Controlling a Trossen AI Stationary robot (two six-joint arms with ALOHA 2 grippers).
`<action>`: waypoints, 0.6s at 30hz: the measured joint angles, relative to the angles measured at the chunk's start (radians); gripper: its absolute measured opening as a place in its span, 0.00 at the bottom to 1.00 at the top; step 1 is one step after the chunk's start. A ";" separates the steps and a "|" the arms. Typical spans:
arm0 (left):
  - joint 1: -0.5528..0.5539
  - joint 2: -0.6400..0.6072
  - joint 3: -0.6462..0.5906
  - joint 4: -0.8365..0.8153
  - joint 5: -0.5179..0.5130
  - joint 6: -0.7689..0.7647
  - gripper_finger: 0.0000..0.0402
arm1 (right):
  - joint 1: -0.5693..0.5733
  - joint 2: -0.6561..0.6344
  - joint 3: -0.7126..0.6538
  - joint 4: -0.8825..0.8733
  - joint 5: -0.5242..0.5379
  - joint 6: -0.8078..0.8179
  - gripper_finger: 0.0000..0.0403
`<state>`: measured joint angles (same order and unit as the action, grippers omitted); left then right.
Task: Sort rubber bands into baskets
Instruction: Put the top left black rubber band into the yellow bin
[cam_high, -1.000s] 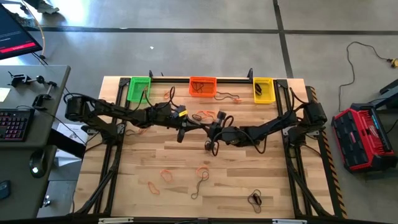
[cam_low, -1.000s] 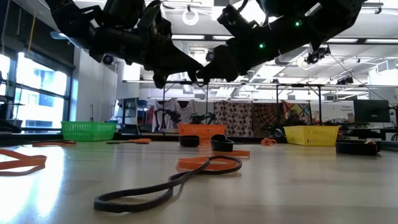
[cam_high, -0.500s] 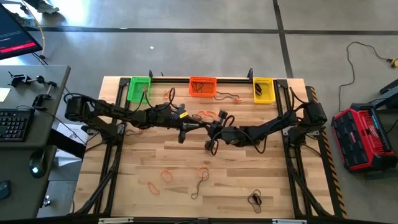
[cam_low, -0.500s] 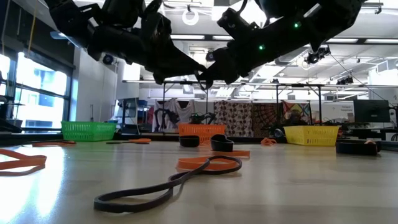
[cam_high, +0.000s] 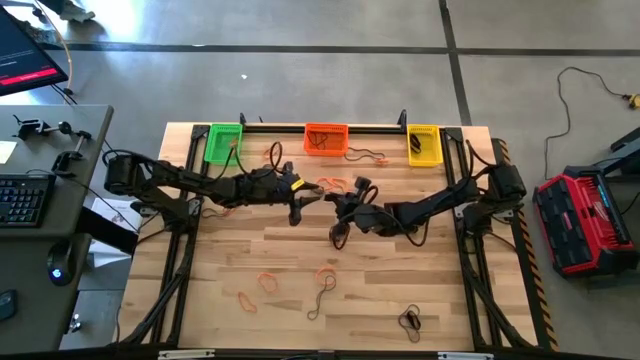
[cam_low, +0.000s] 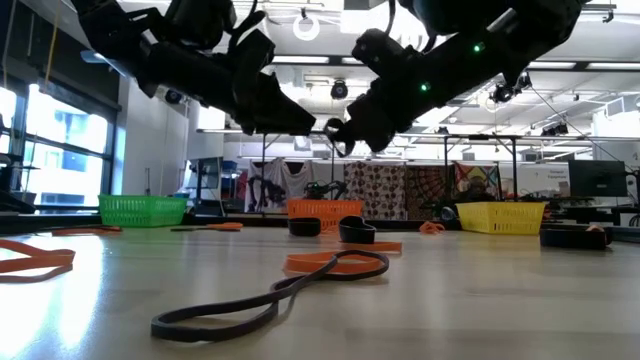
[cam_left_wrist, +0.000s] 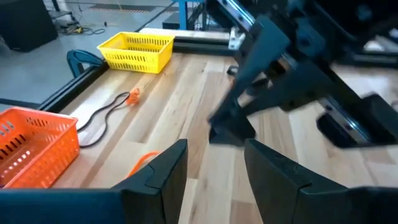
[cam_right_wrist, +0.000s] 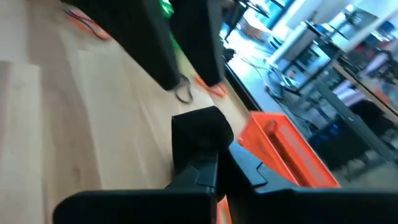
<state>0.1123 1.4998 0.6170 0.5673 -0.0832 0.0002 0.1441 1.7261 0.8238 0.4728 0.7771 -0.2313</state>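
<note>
Wooden tabletop (cam_high: 400, 280) carries scattered rubber bands (cam_high: 325, 281); baskets (cam_high: 325, 138) line the far edge. Left gripper (cam_high: 312, 192) is parted, right gripper (cam_high: 336, 197) closed, possibly pinching a band (unconfirmed), with the orange basket directly beyond.

I am holding both arms raised above mid-table, stretched toward each other from opposite sides, tips nearly meeting. My left gripper (cam_high: 308, 193) is hanging with its fingers (cam_left_wrist: 163, 171) spread apart, nothing between them. My right gripper (cam_high: 333, 197) is facing it just beside, its fingers (cam_right_wrist: 205, 168) pressed together.
</note>
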 joint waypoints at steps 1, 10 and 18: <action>0.002 0.000 0.000 0.000 0.002 0.003 0.38 | -0.004 -0.004 0.000 -0.018 0.012 0.014 0.00; 0.010 0.012 0.000 0.046 0.051 -0.014 0.38 | -0.095 -0.144 0.000 -0.317 0.007 0.227 0.00; 0.007 0.078 -0.001 0.150 0.118 -0.050 0.38 | -0.251 -0.340 0.000 -0.700 -0.004 0.429 0.00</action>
<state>0.1198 1.5782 0.6159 0.7176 0.0351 -0.0498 -0.1066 1.3861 0.8238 -0.2268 0.7731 0.1972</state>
